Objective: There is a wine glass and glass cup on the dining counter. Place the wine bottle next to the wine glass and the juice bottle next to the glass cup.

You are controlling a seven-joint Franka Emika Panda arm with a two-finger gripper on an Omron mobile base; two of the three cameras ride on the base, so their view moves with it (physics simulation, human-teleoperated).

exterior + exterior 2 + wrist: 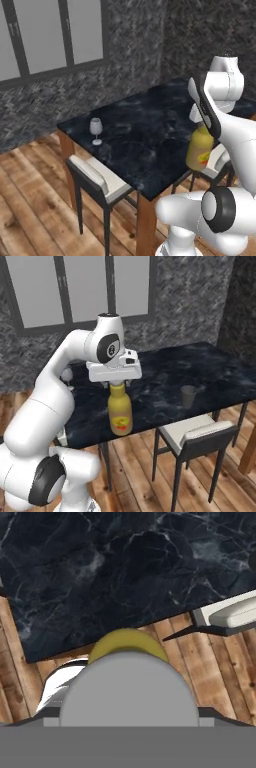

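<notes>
Gripper [116, 384] clamps the juice bottle [120, 415] by its cap at the near edge; carry it upright, rightward to the cup [188, 395].

the wine glass [96, 131] stands on the dining counter [150, 130], near its left corner. the glass cup [188, 396] stands on the same top, well apart to the right. the juice bottle [120, 411] hangs at the near edge, between them. a chair [200, 436] sits before the cup.

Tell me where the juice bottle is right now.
The juice bottle hangs from the gripper at the dining counter's near edge, left of the glass cup.
</notes>
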